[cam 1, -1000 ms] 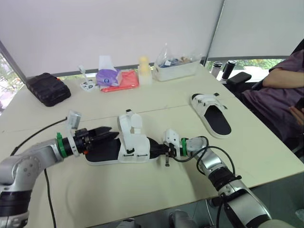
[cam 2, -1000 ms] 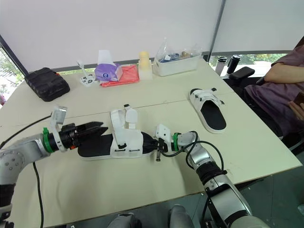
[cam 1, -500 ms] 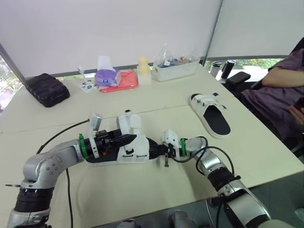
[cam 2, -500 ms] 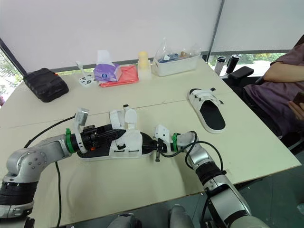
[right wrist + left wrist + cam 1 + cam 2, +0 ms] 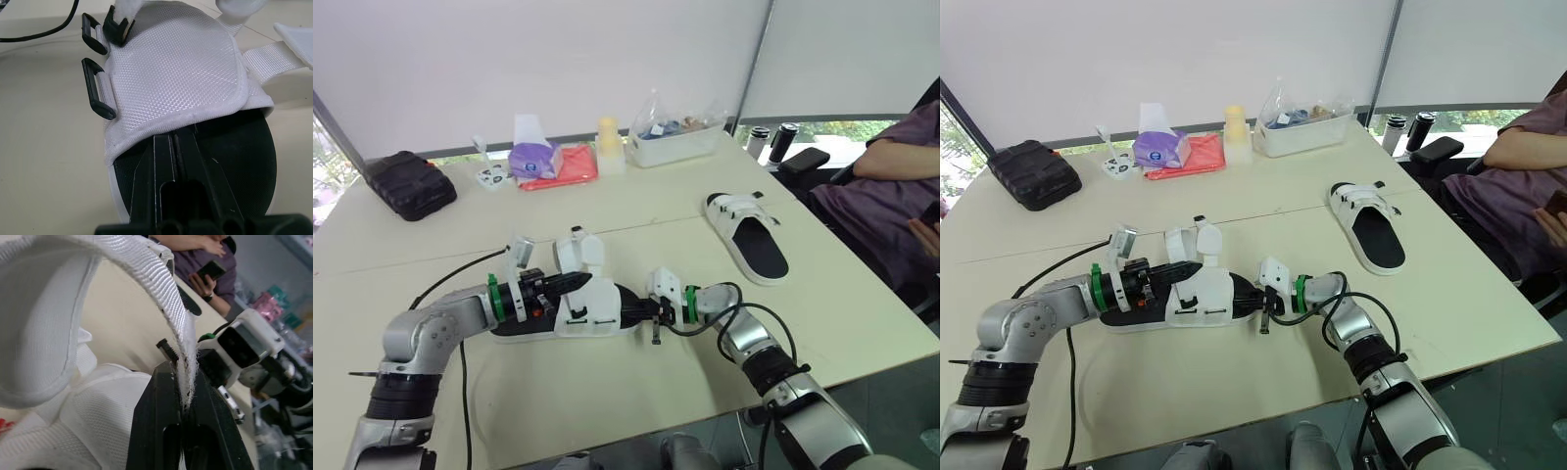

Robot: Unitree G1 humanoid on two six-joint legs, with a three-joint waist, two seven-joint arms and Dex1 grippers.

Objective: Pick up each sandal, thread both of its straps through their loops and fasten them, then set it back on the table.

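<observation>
- Brought the left gripper [image 5: 560,285] in from the left over the heel within the last second; now pinched on the white strap [image 5: 164,281] by its frayed end.
- Means threading can start: next, probably steering that strap toward the black loops [image 5: 95,88] on the near side of the upper.
- Clamped shut on the toe end of the near sandal [image 5: 597,305] with the right gripper [image 5: 175,139], sole flat on the table [image 5: 607,392] between both grippers.
- Left for later: second sandal [image 5: 751,238], far right, well apart.
</observation>
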